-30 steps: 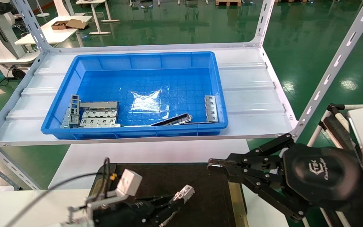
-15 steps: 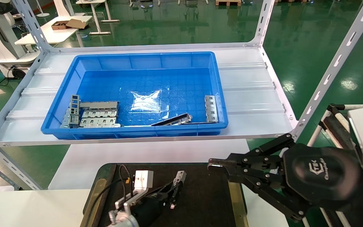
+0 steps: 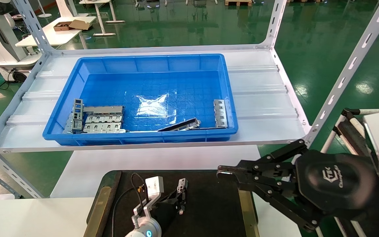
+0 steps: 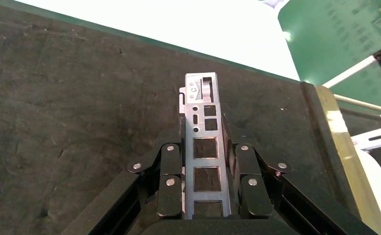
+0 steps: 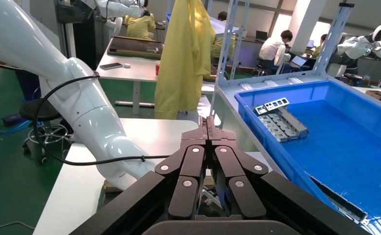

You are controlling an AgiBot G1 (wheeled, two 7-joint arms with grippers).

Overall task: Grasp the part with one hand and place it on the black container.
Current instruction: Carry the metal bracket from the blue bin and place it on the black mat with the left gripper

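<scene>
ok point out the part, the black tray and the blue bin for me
part (image 4: 202,128), left wrist view, on its flat face above the fingers of the left pincer (image 4: 205,147)
black tray (image 3: 209,204), head view, on bare dark surface
blue bin (image 3: 143,137), head view, on its near wall
</scene>
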